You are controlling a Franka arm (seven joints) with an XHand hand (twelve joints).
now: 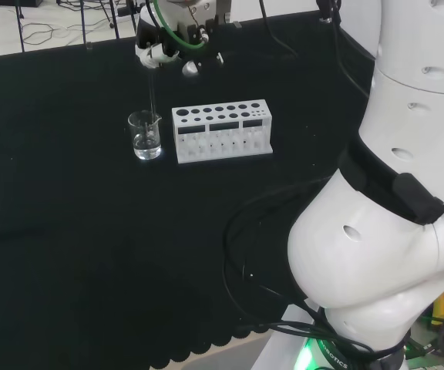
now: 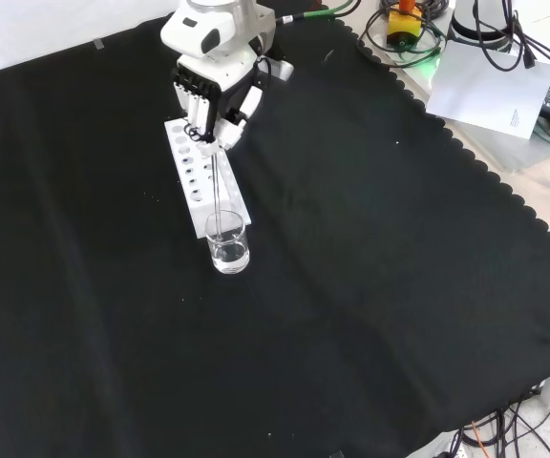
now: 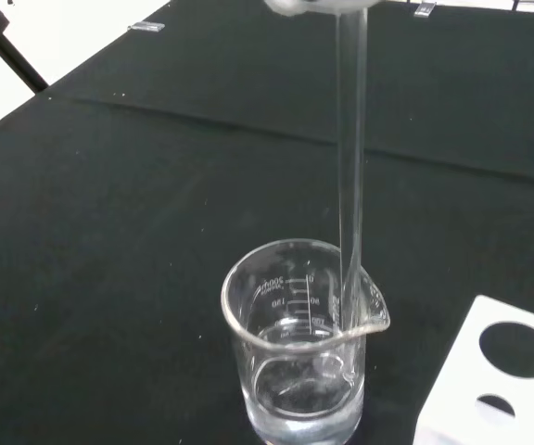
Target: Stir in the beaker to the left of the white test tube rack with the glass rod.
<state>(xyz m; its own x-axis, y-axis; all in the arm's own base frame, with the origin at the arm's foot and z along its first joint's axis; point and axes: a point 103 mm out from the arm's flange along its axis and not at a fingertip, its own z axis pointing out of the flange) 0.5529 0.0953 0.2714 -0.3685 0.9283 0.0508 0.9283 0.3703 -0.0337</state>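
Black-and-white hand (image 2: 210, 100), fingers (image 2: 199, 122) curled round the glass rod (image 3: 350, 167), dips it into the beaker (image 3: 299, 357) on the black-clothed counter (image 2: 370, 286).

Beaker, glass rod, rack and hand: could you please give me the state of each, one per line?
Beaker: upright on the cloth, clear liquid in the bottom, rod inside.
Glass rod: near vertical, lower end in the beaker's liquid.
White test tube rack: upright beside the beaker, holes empty.
Hand: above the beaker, fingers curled round the rod's top.
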